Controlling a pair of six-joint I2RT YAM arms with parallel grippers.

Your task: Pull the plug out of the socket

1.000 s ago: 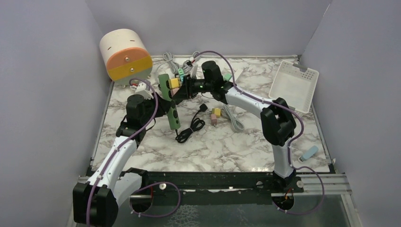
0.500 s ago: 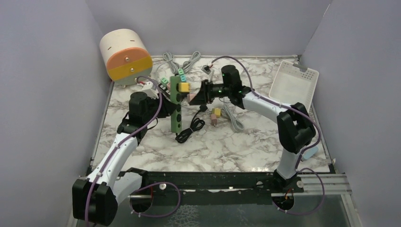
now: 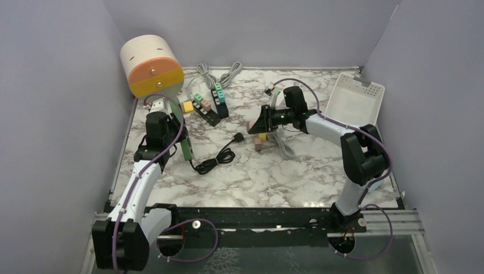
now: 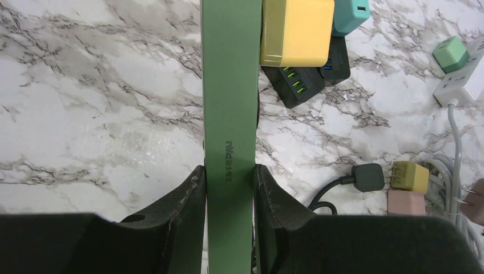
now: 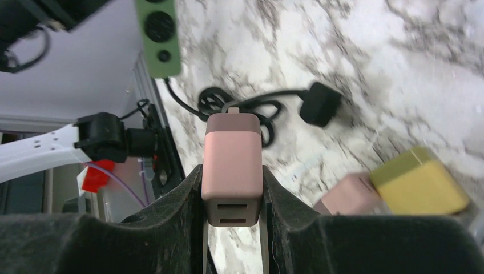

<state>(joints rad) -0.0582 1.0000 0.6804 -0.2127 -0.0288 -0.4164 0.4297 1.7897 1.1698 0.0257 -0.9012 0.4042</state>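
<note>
My left gripper (image 4: 229,177) is shut on a green power strip (image 4: 231,103), held at the left of the table (image 3: 184,142). A yellow plug (image 4: 297,25) sits in the strip's far end (image 3: 186,107). My right gripper (image 5: 233,185) is shut on a pink plug (image 5: 233,157) and holds it above the table's middle (image 3: 251,124), well apart from the strip. The strip's near end (image 5: 158,34) shows in the right wrist view.
The strip's black cable (image 3: 214,160) and black plug (image 3: 238,137) lie mid-table. Yellow and pink cubes (image 3: 260,140) and a grey cable lie under my right gripper. Black strips with teal plugs (image 3: 212,105), a beige-orange cylinder (image 3: 151,65) and a white tray (image 3: 354,103) stand at the back.
My right gripper has come away from the green strip with the pink plug and moved right. My left gripper has swung the strip left and lower.
</note>
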